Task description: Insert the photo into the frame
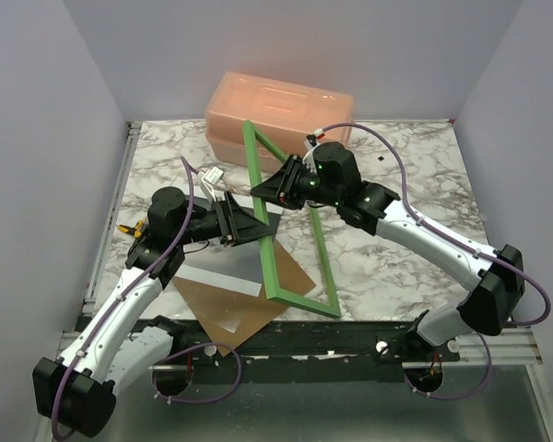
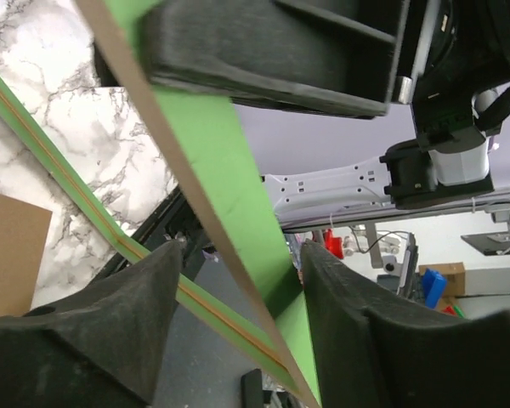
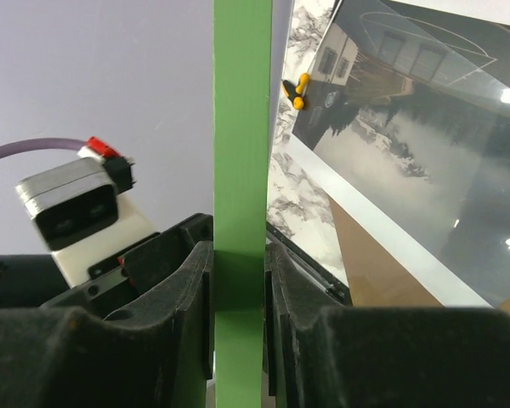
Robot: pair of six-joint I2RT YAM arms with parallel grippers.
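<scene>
The photo point(image 1: 226, 265) lies flat on the board point(image 1: 249, 318) at the table's point(image 1: 396, 249) front; the frame point(image 1: 267, 267) is tipped up over it, right long bar low, left long bar raised. The right gripper point(image 1: 288, 184) pinches one long bar tight; the left gripper's point(image 1: 238, 221) fingers point(image 2: 110, 340) straddle the same bar, pressing or not I cannot tell. Best lower the frame level, its opening squared to the print; the left gripper, sitting between frame and photo, would likely block that.
</scene>
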